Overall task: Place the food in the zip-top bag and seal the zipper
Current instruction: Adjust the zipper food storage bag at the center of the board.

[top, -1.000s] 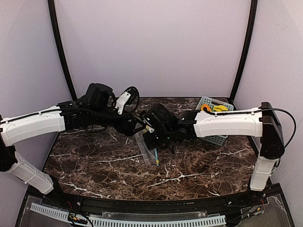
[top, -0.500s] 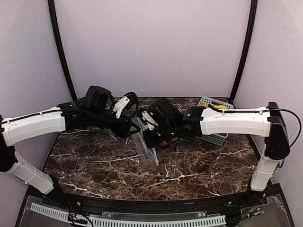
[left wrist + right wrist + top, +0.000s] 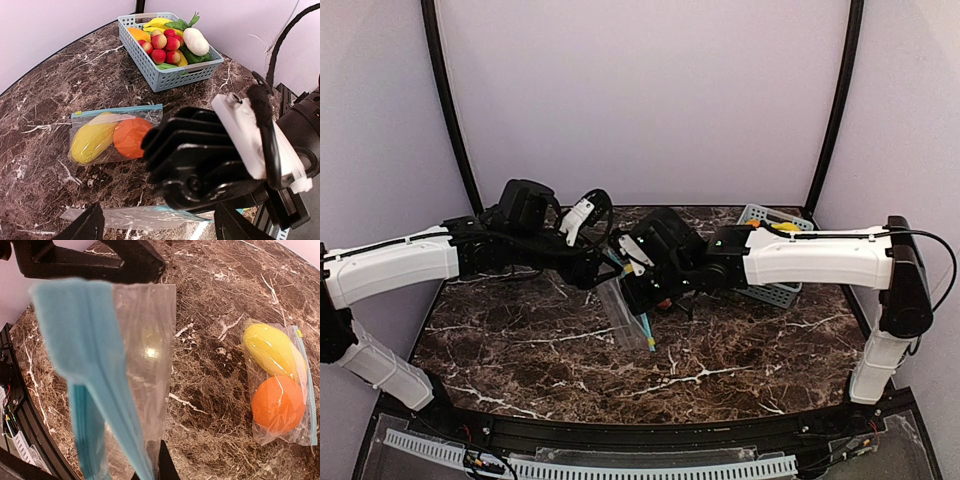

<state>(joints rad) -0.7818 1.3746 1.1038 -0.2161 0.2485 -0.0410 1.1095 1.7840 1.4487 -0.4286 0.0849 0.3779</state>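
An empty clear zip-top bag [image 3: 632, 318] with a blue zipper strip hangs over the table's middle. My right gripper [image 3: 640, 297] is shut on its top edge [image 3: 140, 355], and only a dark fingertip [image 3: 161, 466] shows there. My left gripper [image 3: 162, 222] is open, with the bag's blue-edged rim [image 3: 140, 218] lying between its fingers [image 3: 90, 226]. A second bag [image 3: 110, 137] lies flat on the table, holding a yellow oblong [image 3: 270, 350] and an orange ball [image 3: 278, 405]. More food, including a white oblong [image 3: 196, 41] and a green piece [image 3: 182, 23], sits in the basket.
A blue-grey slatted basket [image 3: 170, 77] stands at the back right of the table [image 3: 775, 293], heaped with toy fruit. The right gripper's black body [image 3: 200, 160] fills the space right in front of my left gripper. Black corner posts and purple walls enclose the marble table.
The right arm has risen and drawn back slightly, lifting the bag's top. The left gripper's fingers stand a little closer together; the left arm has hardly moved.
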